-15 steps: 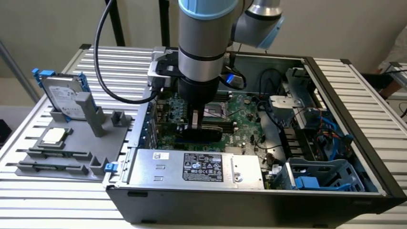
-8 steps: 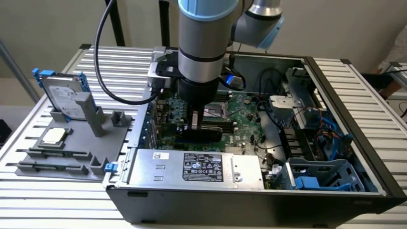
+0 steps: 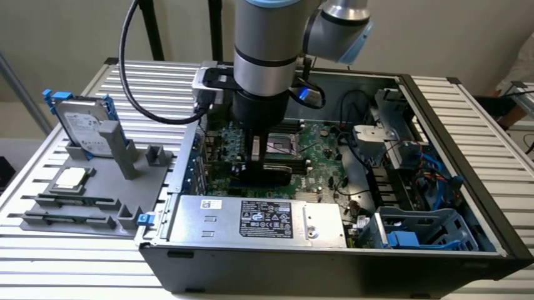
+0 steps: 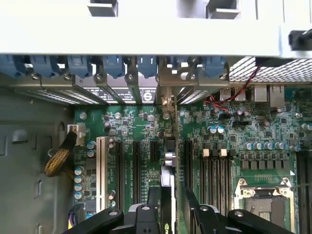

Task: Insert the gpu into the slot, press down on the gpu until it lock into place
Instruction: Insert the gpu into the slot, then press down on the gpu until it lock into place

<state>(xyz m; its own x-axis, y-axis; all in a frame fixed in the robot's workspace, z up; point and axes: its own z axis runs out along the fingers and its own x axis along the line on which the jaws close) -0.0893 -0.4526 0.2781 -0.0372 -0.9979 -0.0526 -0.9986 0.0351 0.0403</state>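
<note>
The gpu (image 4: 168,173) stands between the part-open fingers; whether it is clamped I cannot tell.

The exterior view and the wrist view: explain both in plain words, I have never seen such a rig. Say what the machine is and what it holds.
The machine is a robot arm ending in a gripper. The exterior view is from a camera off the arm, looking down into an open computer case on a slatted metal table. The wrist view is from a camera on the arm, looking at the green motherboard. The gpu, a thin black card, stands on edge right under the gripper, down at the motherboard; whether it is clamped I cannot tell. On the exterior view's left a grey rack holds a hard drive. The silver box is the power supply.
</note>
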